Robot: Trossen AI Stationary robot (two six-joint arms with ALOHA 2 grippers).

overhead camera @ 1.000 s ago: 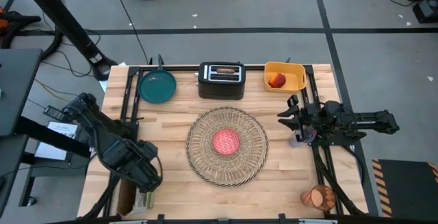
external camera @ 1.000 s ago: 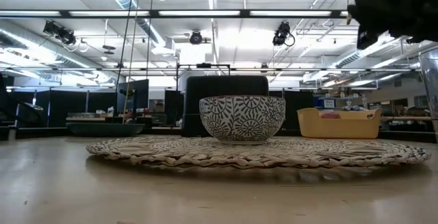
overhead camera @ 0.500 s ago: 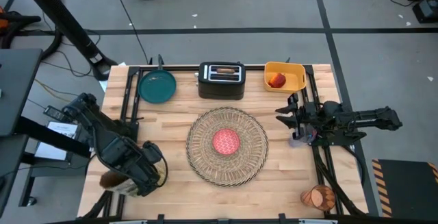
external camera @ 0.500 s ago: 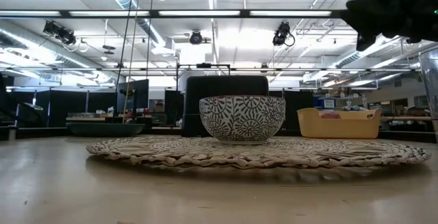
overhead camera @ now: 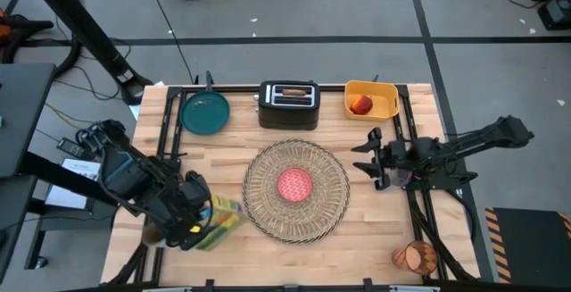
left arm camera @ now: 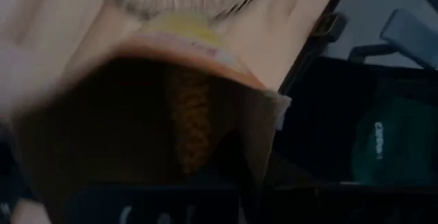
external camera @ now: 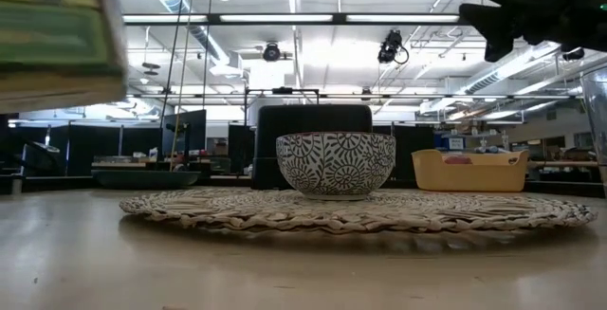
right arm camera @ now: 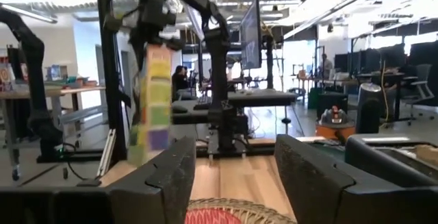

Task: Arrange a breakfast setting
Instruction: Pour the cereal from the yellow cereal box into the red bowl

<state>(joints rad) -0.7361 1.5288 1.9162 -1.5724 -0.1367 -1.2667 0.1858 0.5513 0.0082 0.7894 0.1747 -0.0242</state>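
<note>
Since a second ago, left gripper [overhead camera: 198,223] has lifted a clamped cereal box [overhead camera: 217,221] toward the bowl [overhead camera: 295,184] centred on the placemat [overhead camera: 259,204], presumably for pouring; right gripper [overhead camera: 368,155] hovers part-open beside it.

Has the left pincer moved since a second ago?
Yes. In the high view the left pincer, shut on a colourful box, has swung away from the table's near-left corner, toward the woven placemat.
</note>
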